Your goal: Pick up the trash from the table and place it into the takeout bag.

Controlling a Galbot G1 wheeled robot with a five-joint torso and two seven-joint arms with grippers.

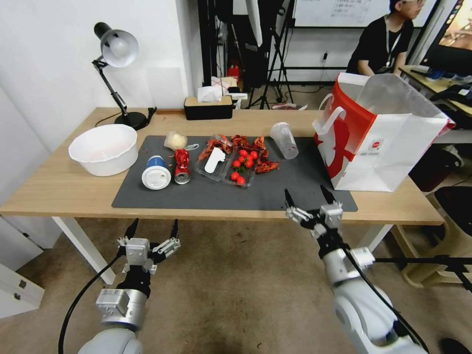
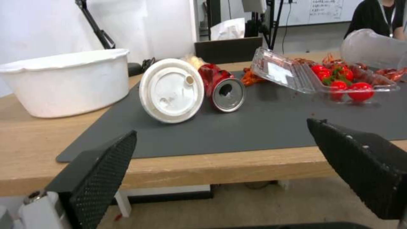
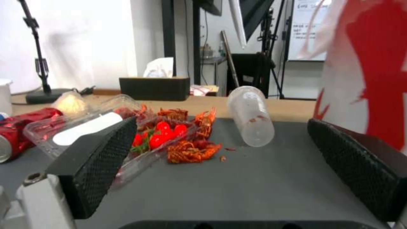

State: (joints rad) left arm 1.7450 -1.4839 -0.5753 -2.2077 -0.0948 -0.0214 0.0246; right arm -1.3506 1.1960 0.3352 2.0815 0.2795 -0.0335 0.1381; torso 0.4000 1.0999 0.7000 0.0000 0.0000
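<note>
Left end effector [image 1: 152, 229] released, in front of the table [image 1: 59, 189] edge; right end effector [image 1: 310, 198] released over the mat [image 1: 275, 191].

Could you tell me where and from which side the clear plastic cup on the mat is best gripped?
The clear plastic cup lies on its side on the dark mat, rim away from the robot. I would close across its round body near the middle, coming from above with the open right gripper, since the wall looks thin and could buckle at the rim.
</note>
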